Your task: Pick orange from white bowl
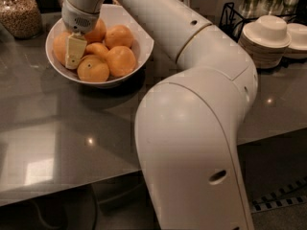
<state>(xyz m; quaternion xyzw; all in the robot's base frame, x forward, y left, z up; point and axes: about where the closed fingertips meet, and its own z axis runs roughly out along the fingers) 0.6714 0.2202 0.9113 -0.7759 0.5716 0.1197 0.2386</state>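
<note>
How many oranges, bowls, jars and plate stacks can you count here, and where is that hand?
Round matte orange-skinned oranges: 6, one half hidden
Wide glossy white ceramic bowl: 1
Glass jar of brown grains: 1
Stacks of small white plates: 2
Total: 10
The robot's hand is down in the bowl, among the oranges.
</note>
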